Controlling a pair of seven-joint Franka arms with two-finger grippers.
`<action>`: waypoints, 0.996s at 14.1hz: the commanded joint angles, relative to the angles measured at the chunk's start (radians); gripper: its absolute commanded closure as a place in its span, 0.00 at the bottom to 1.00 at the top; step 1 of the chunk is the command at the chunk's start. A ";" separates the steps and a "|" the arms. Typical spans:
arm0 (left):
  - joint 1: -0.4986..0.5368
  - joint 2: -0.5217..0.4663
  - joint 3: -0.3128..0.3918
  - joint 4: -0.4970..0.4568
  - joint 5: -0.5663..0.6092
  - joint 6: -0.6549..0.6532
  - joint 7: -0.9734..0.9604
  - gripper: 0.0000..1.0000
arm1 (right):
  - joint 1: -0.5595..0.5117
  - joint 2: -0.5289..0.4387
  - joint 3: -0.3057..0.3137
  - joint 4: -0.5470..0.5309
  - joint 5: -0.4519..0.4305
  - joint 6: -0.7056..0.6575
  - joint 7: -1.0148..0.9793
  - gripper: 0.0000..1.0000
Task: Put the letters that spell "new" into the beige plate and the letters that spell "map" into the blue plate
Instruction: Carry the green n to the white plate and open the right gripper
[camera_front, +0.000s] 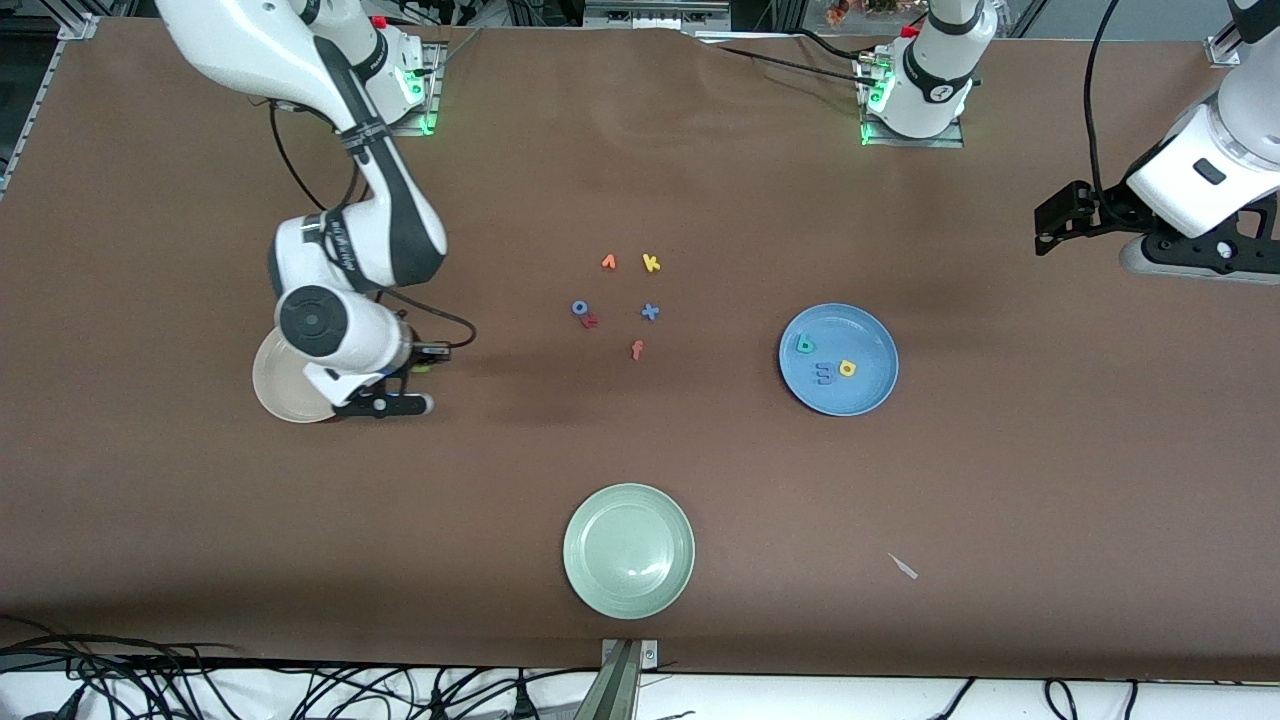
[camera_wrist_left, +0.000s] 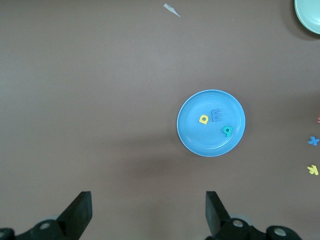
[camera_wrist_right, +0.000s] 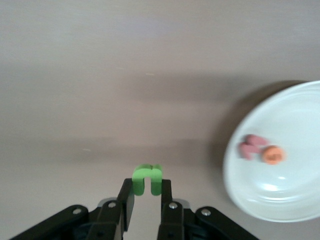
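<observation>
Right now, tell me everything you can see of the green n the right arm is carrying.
The green n is a small, bright green letter that looks like soft foam, with two stubby legs joined by an arch. The right gripper is shut on it, one finger on each leg, arch pointing away from the wrist. It hangs in the air over bare brown table, just beside the beige plate, not yet over it. Nothing but the fingers touches it. In the front view it shows only as a green speck at the gripper.

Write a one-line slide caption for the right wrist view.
Right gripper shut on the green n above the brown table, beside the beige plate already holding the pinkish-red w and orange e.
</observation>
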 joint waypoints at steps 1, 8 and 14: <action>0.000 0.012 0.000 0.032 -0.009 -0.024 0.010 0.00 | 0.001 -0.028 -0.079 -0.050 0.000 -0.037 -0.115 0.90; -0.002 0.012 0.000 0.034 -0.009 -0.024 0.010 0.00 | -0.053 0.009 -0.145 -0.046 0.007 -0.088 -0.117 0.00; 0.000 0.012 0.000 0.034 -0.009 -0.024 0.009 0.00 | -0.033 0.003 -0.113 0.167 0.019 -0.341 -0.099 0.00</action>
